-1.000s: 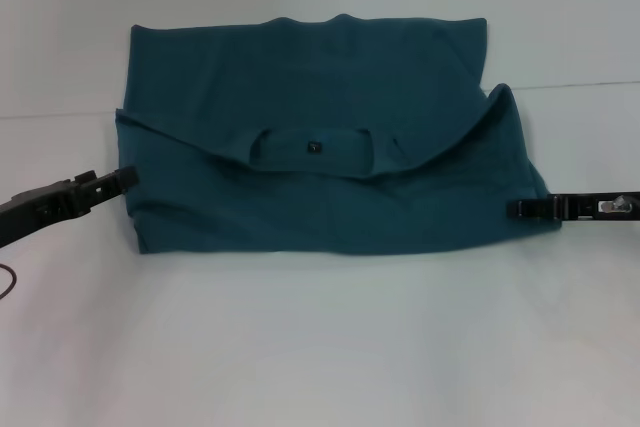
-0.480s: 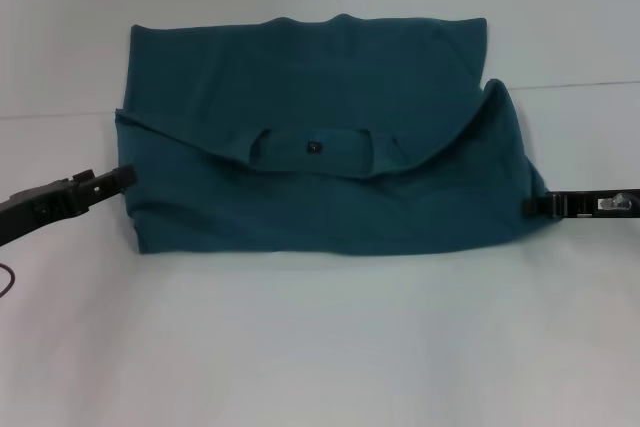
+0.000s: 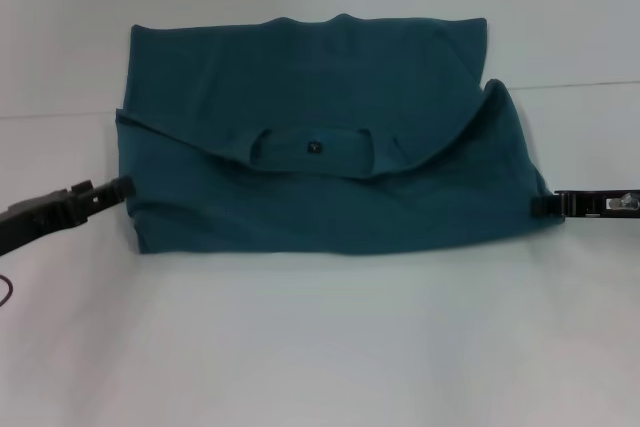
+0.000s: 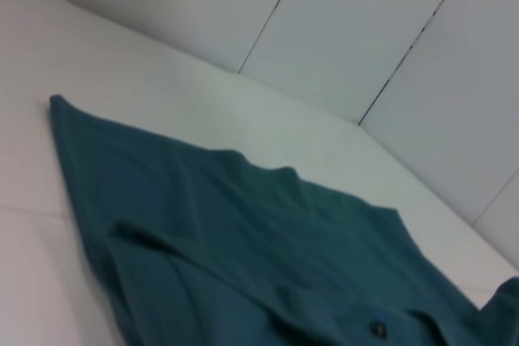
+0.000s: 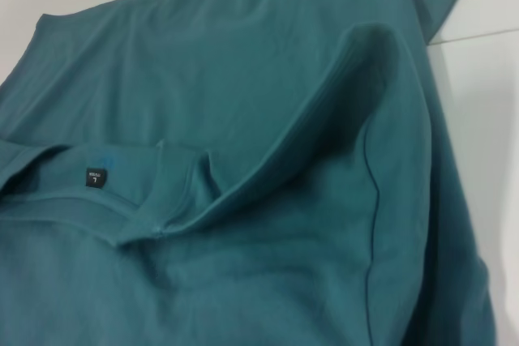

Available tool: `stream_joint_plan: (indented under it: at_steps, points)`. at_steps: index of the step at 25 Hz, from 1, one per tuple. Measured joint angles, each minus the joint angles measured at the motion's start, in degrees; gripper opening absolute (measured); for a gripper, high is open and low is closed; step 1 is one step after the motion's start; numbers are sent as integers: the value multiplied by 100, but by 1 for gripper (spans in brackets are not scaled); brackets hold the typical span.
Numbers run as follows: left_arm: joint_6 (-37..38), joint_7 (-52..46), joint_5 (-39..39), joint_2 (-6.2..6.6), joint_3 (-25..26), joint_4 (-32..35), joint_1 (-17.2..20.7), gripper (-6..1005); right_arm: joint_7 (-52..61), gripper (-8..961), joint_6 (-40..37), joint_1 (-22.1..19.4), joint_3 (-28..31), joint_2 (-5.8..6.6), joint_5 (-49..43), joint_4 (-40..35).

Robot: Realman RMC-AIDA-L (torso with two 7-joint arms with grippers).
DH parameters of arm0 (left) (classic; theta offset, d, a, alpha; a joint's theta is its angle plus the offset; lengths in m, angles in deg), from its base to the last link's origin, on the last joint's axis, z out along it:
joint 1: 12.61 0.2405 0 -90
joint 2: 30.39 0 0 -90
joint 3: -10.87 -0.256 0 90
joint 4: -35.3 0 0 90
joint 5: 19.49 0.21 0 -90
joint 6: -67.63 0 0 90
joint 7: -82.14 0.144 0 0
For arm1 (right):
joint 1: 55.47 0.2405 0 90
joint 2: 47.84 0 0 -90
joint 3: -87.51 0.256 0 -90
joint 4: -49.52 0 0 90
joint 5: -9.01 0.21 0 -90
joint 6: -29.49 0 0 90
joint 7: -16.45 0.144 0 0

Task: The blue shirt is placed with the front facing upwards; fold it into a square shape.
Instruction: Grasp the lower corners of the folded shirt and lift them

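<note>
Lying between your claws, the blue shirt (image 3: 320,137) stretches its long axis sideways across the table (image 3: 320,347). The left claw (image 3: 118,187) hovers above its edge; the right claw (image 3: 540,206) touches it. The left claw is open and empty; I cannot tell the right grip.

left hand (image 3: 122,186) and right hand (image 3: 535,206) low, far apart, pointing inward

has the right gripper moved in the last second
Yes. The right gripper has backed outward to the robot's right, from overlapping the blue shirt edge to just at it.
</note>
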Motion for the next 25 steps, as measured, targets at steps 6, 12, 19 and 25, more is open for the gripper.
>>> stream_joint_plan:
  at_steps: [6, 12, 19, 25]
  points:
    - [-428, 152, 223, -46, -200, -241, 4, 766, 0, 35, 4, -4, 0, -9, 6, 14]
    - [-872, 196, 228, -127, -705, -356, -25, 765, -2, 35, 5, -5, -2, -37, 11, 16]
    - [-1175, 196, 228, -150, -982, -418, -97, 765, -4, 34, 7, -4, 2, -40, 16, 23]
    - [-1353, 199, 230, -153, -1047, -448, -111, 765, -12, 35, 5, -4, 6, -39, 23, 25]
